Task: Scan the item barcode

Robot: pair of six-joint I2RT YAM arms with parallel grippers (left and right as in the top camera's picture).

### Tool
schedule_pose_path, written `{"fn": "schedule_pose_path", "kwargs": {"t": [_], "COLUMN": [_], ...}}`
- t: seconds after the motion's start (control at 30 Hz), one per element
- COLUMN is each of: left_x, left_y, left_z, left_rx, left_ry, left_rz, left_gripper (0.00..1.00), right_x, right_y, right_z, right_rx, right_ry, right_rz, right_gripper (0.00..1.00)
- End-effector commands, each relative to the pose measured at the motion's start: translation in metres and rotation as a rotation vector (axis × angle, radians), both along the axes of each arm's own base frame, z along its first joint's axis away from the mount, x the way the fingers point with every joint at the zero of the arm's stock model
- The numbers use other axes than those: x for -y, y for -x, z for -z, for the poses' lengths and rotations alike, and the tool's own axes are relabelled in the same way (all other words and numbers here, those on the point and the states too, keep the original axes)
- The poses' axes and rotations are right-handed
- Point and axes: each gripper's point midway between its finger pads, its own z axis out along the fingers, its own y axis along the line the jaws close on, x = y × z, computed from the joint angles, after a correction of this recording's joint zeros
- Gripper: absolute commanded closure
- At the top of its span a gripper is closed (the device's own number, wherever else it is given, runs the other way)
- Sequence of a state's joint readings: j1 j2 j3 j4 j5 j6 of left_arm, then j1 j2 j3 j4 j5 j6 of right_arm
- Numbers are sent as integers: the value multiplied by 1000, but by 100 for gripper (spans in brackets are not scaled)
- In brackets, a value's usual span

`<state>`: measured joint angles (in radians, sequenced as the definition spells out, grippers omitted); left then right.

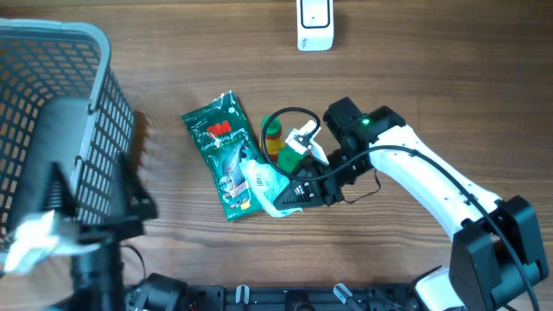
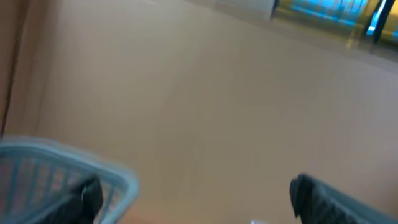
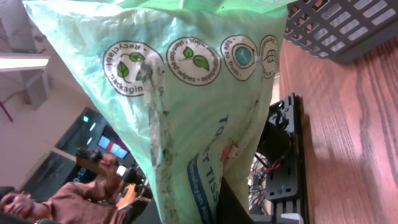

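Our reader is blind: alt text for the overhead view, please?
The right gripper grips a pale green packet beside a dark green 3M packet on a wooden table. A grey basket stands far left, a white device at the top edge.

Bright even overhead light; left wrist view blurred.

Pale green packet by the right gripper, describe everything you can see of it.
The pale green packet is thin, crinkled plastic film, printed with round green-leaf icons, one reading recyclable packaging, and blue lettering. A seam runs along its length. The right gripper is pinched on one end; the other end is held in the air above the wooden table.
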<state>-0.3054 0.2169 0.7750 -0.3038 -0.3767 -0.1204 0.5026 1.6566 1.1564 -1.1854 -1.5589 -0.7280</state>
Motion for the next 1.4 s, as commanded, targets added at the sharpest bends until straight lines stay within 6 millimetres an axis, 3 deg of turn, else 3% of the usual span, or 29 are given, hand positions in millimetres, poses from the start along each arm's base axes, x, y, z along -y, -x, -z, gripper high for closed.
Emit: {"fn": "schedule_pose_path", "kwargs": {"t": [0.0, 0.17, 0.27, 0.5, 1.37], "left_x": [34, 46, 52, 49, 48], "left_y": [-7, -2, 1, 13, 16], "left_z": [57, 138, 158, 182, 188], "left_rx": [-238, -593, -690, -805, -831], "left_ry": [-80, -142, -154, -171, -174], "left_rz": [187, 265, 305, 302, 305], "left_gripper": [0, 0, 0, 0, 0], "right_x": [-2, -2, -2, -8, -8], "right_y": [-2, -2, -3, -16, -15], "right_z": [-17, -8, -2, 11, 10], "right_rx": [36, 68, 79, 62, 6], "right_ry": [-90, -50, -19, 78, 104], "right_rz": [3, -2, -5, 11, 13], "right_gripper": [95, 95, 96, 95, 96]}}
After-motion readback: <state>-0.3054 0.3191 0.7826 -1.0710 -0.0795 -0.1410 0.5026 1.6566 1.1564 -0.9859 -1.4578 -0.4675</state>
